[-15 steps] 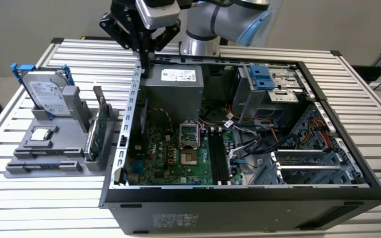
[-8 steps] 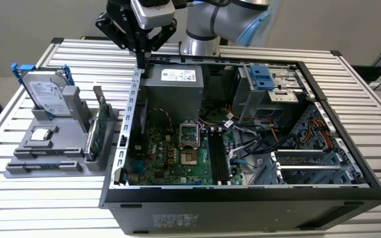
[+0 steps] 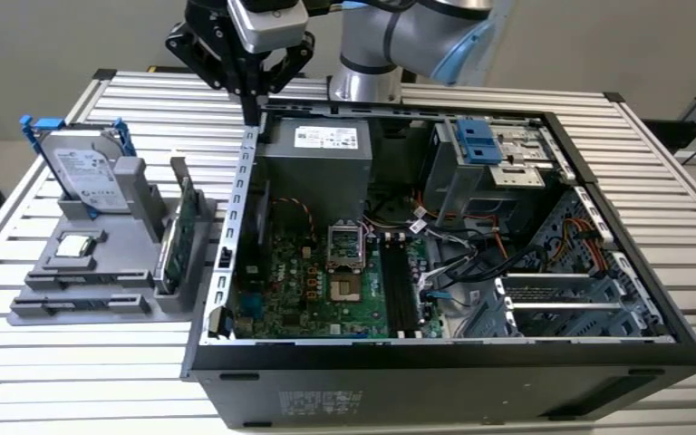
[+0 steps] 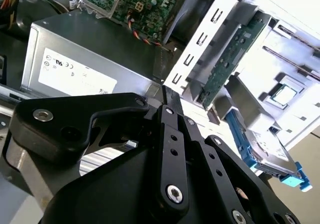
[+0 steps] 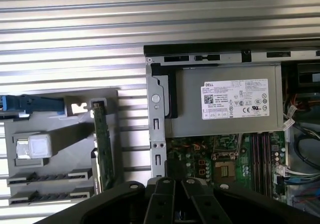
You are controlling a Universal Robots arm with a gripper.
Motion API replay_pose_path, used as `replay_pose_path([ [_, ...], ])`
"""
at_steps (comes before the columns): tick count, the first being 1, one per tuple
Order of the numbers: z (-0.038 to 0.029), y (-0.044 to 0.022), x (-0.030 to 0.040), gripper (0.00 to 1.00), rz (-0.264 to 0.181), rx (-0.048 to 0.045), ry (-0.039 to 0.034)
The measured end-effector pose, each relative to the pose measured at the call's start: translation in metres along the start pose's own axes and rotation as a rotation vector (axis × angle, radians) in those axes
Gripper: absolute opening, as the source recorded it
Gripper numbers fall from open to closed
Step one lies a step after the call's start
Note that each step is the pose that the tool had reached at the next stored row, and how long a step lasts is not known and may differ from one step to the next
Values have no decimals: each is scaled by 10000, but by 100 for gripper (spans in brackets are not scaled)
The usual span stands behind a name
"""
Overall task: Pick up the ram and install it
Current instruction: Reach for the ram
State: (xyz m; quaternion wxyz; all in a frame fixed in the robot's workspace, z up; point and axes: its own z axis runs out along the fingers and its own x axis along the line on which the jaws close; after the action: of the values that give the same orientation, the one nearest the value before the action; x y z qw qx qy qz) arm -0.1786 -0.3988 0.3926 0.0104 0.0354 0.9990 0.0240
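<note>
Over the case (image 3: 469, 372) edge | claw (image 3: 251, 111) hung pinched together, empty | ram (image 5: 102, 144) sat in rack (image 3: 82, 308) on desk (image 3: 638, 181) (untouched) | 0 of 2 steps done

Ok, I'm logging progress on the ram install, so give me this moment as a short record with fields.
claw: shut, empty, over the case wall by the power supply
ram: on edge in the grey holder, outside the case
memory slots: empty
progress: ram not yet picked up
</note>
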Motion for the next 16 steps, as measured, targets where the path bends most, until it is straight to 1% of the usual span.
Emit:
replay_pose_path([
  [16, -3, -10, 145, 0, 0, -1, -1],
])
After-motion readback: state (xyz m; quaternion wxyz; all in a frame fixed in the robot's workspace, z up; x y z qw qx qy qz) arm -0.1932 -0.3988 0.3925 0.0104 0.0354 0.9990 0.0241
